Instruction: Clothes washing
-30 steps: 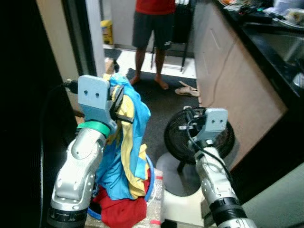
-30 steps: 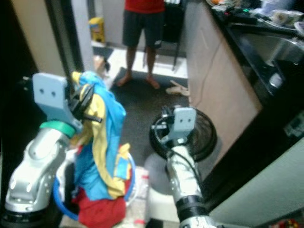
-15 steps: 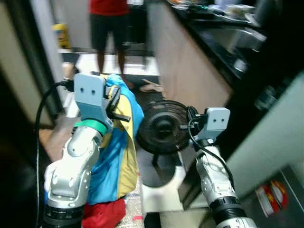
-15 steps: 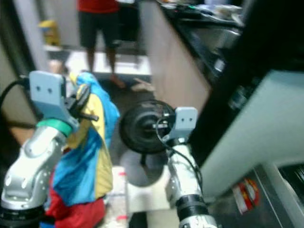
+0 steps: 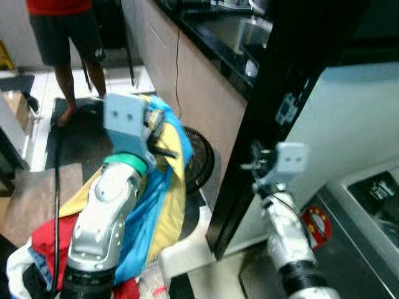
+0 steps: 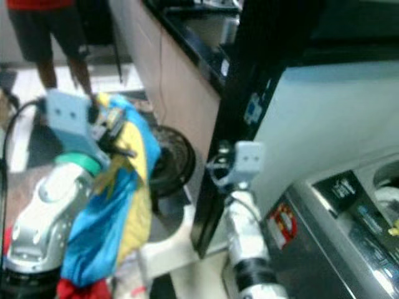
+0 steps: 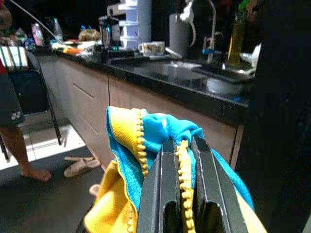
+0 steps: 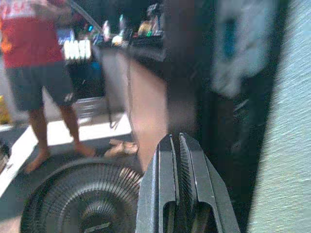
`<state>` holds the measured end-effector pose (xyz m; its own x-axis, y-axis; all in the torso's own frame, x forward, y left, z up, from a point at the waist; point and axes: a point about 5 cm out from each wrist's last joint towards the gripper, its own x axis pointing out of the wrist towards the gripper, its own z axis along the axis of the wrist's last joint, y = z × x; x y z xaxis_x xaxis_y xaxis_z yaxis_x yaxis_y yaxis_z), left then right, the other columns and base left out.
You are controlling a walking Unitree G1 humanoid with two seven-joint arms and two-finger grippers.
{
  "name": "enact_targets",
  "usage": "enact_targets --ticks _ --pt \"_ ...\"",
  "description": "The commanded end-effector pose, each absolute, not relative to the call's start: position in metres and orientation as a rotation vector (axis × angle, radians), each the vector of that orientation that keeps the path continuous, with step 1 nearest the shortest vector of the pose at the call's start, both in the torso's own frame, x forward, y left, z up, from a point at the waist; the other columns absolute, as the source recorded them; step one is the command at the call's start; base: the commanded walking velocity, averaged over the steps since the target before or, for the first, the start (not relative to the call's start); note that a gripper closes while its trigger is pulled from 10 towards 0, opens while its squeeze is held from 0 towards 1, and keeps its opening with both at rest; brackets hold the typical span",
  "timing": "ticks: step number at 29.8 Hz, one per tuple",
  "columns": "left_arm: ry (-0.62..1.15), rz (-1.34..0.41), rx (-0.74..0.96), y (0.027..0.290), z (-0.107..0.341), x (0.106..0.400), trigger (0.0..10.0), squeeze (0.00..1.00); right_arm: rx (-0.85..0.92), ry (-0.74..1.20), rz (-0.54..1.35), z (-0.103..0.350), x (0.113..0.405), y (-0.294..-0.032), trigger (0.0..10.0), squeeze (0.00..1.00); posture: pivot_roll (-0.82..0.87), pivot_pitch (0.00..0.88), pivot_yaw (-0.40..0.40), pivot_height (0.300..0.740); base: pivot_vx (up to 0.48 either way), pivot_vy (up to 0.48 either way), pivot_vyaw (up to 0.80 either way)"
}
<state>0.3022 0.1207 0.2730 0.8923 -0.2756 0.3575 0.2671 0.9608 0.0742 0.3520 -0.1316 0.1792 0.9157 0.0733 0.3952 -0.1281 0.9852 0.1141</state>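
Blue-yellow garment (image 5: pixel 163 187) now faces kitchen counter.

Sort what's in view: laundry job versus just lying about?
Job: blue and yellow garment clamped in left hand; red garment; washing machine.
Lying about: floor fan, slippers, kitchen counter, person; right hand empty.

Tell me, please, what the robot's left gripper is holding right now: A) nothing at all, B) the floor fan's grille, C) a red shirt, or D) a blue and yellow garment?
D: in the left wrist view the left gripper has its black fingers closed on the yellow-trimmed edge of the blue and yellow garment, which hangs down beside the arm in the head views.
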Motion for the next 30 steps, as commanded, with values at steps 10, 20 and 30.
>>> enact_targets --ticks 10,20,30 --pt "-0.382 -0.297 0.021 0.119 0.276 0.3 10.0 0.0 0.149 -0.37 0.096 0.171 0.35 -0.132 10.0 0.0 0.06 0.059 -0.013 0.74 0.0 0.0 -0.8" --pt "-0.378 -0.295 0.023 0.119 0.275 0.3 10.0 0.0 0.152 -0.37 0.097 0.171 0.349 -0.132 10.0 0.0 0.07 0.062 -0.013 0.74 0.0 0.0 -0.8" --pt "-0.377 -0.293 0.026 0.12 0.275 0.299 10.0 0.0 0.169 -0.41 0.098 0.184 0.349 -0.131 10.0 0.0 0.07 0.062 -0.013 0.74 0.0 0.0 -0.8"
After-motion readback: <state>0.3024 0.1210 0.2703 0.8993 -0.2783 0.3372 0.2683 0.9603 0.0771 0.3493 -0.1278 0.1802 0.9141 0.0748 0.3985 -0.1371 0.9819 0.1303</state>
